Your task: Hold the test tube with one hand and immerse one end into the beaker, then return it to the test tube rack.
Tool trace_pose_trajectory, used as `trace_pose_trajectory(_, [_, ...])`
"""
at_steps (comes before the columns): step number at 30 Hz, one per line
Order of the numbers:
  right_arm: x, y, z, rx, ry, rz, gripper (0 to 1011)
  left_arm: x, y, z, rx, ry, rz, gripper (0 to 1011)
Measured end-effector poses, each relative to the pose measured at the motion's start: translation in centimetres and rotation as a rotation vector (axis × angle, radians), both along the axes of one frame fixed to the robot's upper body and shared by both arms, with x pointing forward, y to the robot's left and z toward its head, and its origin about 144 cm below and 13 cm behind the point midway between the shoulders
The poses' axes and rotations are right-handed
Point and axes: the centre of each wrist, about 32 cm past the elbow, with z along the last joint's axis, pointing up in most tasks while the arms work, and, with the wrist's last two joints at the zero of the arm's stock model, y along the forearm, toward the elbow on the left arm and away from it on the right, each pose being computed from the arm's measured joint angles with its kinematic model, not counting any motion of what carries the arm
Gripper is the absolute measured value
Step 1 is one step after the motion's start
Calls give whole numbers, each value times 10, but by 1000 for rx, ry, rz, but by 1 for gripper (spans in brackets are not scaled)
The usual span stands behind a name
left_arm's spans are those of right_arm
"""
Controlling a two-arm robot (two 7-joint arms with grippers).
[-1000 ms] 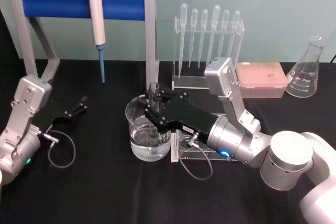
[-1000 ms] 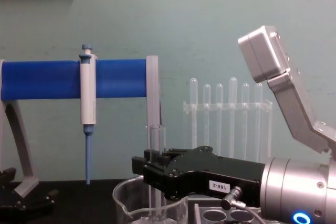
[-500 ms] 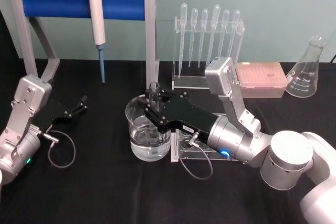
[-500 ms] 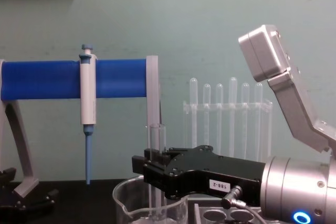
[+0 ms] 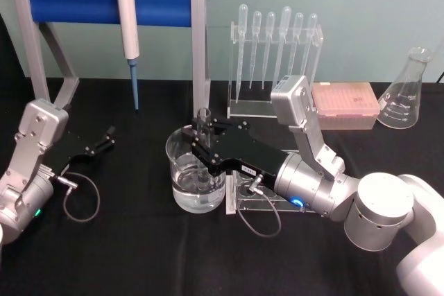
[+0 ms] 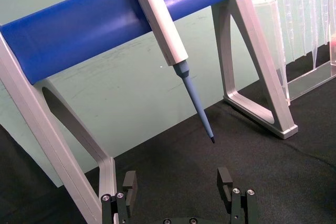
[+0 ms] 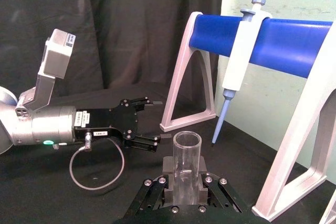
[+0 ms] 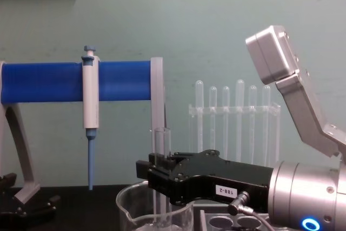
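Over the beaker (image 5: 179, 175), the right pincer (image 5: 202, 150) is pinching the test tube (image 5: 203, 118) upright, its lower end dipping inside. The test tube rack (image 5: 244, 199) is lying just beside the beaker, under that wrist. The left pincer (image 5: 107, 138) is resting spread, well apart.

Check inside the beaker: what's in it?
Clear liquid fills the lower part of the beaker, and the test tube stands upright in it, held by the right gripper. The fingers cover the tube's middle; whether its tip touches bottom cannot be seen.
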Motion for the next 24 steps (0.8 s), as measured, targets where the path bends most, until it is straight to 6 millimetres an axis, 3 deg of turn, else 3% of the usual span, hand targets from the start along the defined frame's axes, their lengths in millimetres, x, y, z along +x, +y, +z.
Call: trace_pose_trajectory(24, [0,0,0,0,0,0,239,0,0,0,0,0,0,1000])
